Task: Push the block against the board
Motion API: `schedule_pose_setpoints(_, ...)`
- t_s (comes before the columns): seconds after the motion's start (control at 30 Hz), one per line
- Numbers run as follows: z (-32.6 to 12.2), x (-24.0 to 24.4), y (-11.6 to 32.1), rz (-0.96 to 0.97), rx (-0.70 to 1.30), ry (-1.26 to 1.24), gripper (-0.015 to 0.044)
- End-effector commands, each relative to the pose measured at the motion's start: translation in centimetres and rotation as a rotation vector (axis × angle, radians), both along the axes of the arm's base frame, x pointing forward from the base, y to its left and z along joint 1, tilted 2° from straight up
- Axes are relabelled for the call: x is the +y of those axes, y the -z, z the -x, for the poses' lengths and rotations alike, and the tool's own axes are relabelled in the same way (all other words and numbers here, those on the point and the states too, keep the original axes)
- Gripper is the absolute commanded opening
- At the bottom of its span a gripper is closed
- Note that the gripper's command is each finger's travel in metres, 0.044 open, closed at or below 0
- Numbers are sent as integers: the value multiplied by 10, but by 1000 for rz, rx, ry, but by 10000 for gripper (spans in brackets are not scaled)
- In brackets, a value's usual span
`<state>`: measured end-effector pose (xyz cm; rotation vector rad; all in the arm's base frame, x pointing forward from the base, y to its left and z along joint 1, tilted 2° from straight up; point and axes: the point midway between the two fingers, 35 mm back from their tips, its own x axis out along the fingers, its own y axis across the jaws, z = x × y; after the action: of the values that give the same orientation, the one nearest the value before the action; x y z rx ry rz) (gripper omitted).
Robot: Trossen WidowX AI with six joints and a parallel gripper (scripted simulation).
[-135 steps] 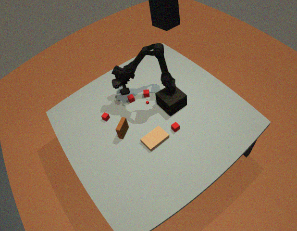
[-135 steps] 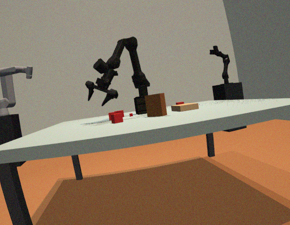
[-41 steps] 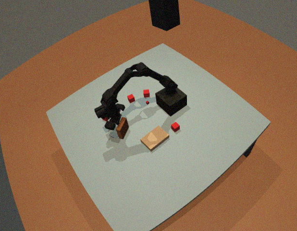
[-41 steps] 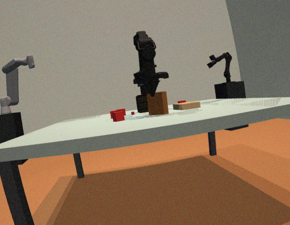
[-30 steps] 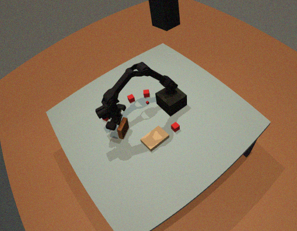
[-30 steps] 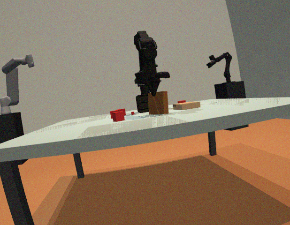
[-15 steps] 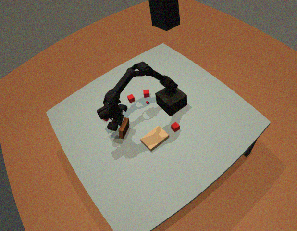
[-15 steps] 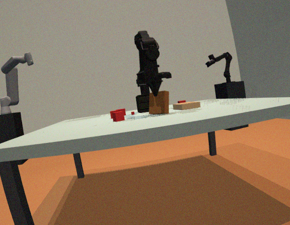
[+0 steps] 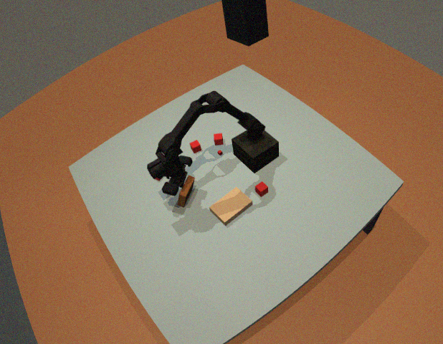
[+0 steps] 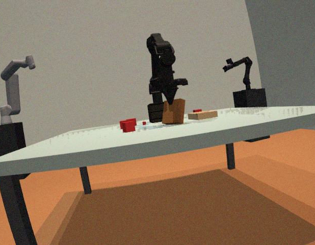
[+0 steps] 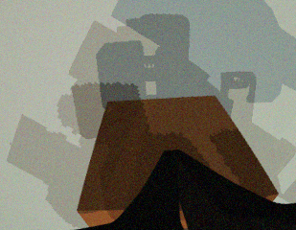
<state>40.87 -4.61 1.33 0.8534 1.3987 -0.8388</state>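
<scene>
The square block (image 9: 186, 191) (image 10: 176, 113) (image 11: 124, 139) is brown and stands upright on a narrow side, left of the board in the top view. The board (image 9: 231, 205) (image 10: 205, 115) is light tan and lies flat on the table. A gap separates the two. My gripper (image 9: 180, 183) (image 10: 170, 102) (image 11: 170, 157) is shut with nothing between the fingers. Its tip points down beside the block's broad face, on the side away from the board, and overlaps its upper part in the exterior view. Whether it touches the block I cannot tell. The wrist view shows the fingers hiding the block's lower middle.
One red cube (image 9: 261, 188) (image 10: 197, 111) lies just beyond the board. Two red cubes (image 9: 195, 146) (image 9: 218, 139) and a tiny one (image 9: 219, 152) (image 10: 144, 123) lie between the gripper and the arm's base (image 9: 255, 151). Another red piece (image 9: 158, 178) is partly hidden by the gripper.
</scene>
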Motion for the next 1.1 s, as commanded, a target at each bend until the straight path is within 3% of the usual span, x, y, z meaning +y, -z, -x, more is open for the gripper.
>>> schedule_pose_setpoints(0.0,3,4,2,-4,5,2,0)
schedule_pose_setpoints(1.07,-14,-26,2,-1,3,2,0)
